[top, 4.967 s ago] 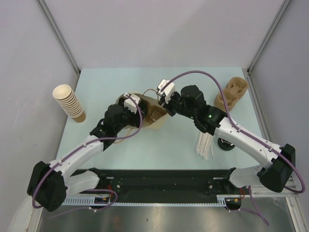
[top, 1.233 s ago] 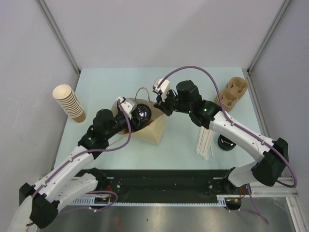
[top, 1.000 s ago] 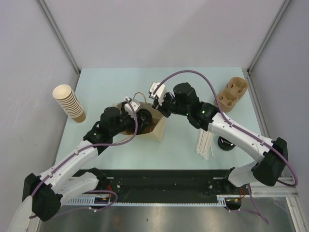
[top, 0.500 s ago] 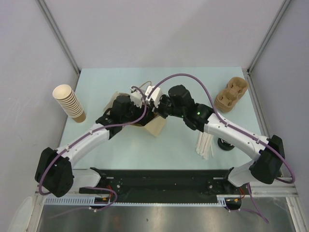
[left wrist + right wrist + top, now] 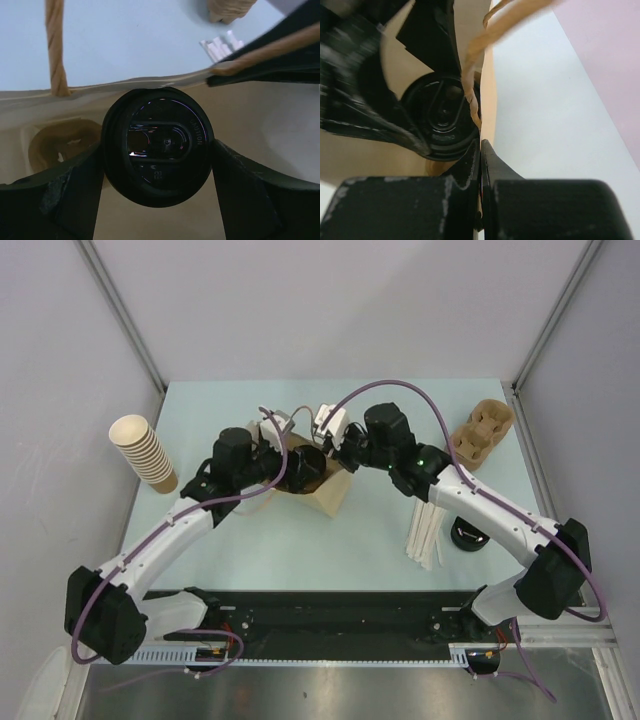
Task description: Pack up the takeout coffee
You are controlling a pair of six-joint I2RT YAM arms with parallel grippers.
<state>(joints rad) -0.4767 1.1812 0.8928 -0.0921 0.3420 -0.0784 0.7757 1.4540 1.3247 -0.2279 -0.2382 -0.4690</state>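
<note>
Brown kraft paper bag (image 5: 328, 496) stands at the middle of the pale green worktop (image 5: 230, 410), its mouth open upward. The takeout coffee cup (image 5: 159, 146), capped in black, sits inside that mouth, just below the rim. Only its black top shows, so how far down its base reaches cannot be told.

The left hand (image 5: 298, 467) reaches into the bag from the left. It is spread wide around the cup, with one of its fingers (image 5: 77, 197) against each side of the cap, gripping it. The right hand (image 5: 481, 150) comes in from the right with its fingers pressed together on the bag's rim. It pinches the paper just beside a twisted paper handle (image 5: 476, 57).

The moulded-pulp cup carrier (image 5: 482, 433) sits well apart from the bag, near the right edge of the worktop. A stack of nested tan cups (image 5: 143, 452) stands upright near the left edge. Pale sticks (image 5: 424, 535) and spare black lids (image 5: 468, 537) rest just beside each other, partly under the right arm.
</note>
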